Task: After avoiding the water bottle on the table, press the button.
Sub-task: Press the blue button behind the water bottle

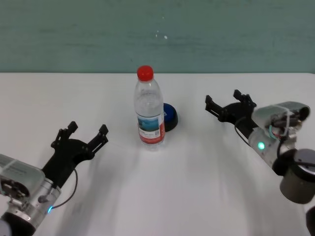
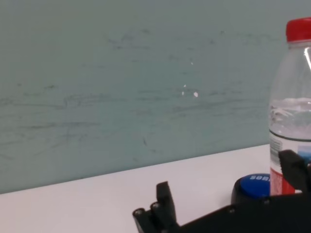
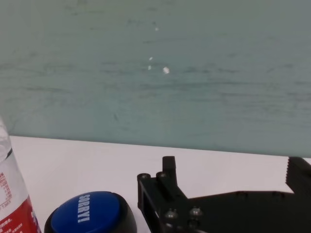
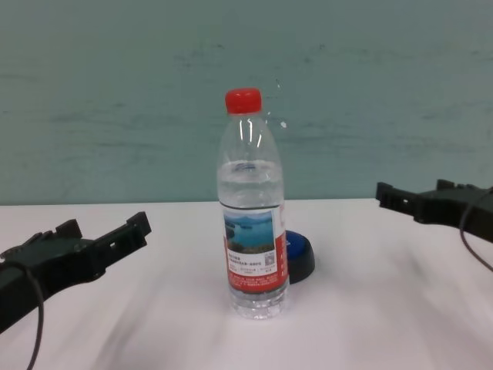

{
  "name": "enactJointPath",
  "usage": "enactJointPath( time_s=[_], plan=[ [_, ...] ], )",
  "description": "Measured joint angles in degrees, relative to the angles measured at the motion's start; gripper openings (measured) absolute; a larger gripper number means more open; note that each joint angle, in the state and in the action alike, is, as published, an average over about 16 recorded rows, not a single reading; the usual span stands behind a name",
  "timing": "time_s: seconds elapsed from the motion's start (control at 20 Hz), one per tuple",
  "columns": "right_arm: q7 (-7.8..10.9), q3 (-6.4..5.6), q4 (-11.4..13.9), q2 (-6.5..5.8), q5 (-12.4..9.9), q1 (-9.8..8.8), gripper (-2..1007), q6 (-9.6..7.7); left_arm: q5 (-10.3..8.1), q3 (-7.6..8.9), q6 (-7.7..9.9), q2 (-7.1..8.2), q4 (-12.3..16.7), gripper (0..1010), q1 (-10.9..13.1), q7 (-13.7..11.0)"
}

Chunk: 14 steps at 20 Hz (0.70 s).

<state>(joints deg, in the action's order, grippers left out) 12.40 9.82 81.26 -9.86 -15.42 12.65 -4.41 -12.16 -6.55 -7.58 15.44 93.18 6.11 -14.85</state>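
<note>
The water bottle (image 1: 149, 110) stands upright mid-table, clear with a red cap and lake label; it also shows in the chest view (image 4: 253, 208). The button (image 1: 170, 117), a blue dome on a black base, sits just behind and right of the bottle, partly hidden by it; it shows in the right wrist view (image 3: 91, 215) and the left wrist view (image 2: 251, 188). My right gripper (image 1: 230, 101) is open, held above the table to the right of the button. My left gripper (image 1: 87, 132) is open at the near left, apart from the bottle.
The white table (image 1: 197, 182) runs back to a teal wall (image 1: 74, 34). Nothing else stands on it.
</note>
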Motion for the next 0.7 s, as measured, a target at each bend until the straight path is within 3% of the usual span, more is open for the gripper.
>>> enactJointPath(
  time_s=[0.7],
  plan=[
    [2.46, 3.87, -11.1, 1.21, 0.8, 9.24, 1004, 1.34, 0.0, 0.0, 0.0, 0.0, 0.0, 1010, 0.0, 0.0]
  ],
)
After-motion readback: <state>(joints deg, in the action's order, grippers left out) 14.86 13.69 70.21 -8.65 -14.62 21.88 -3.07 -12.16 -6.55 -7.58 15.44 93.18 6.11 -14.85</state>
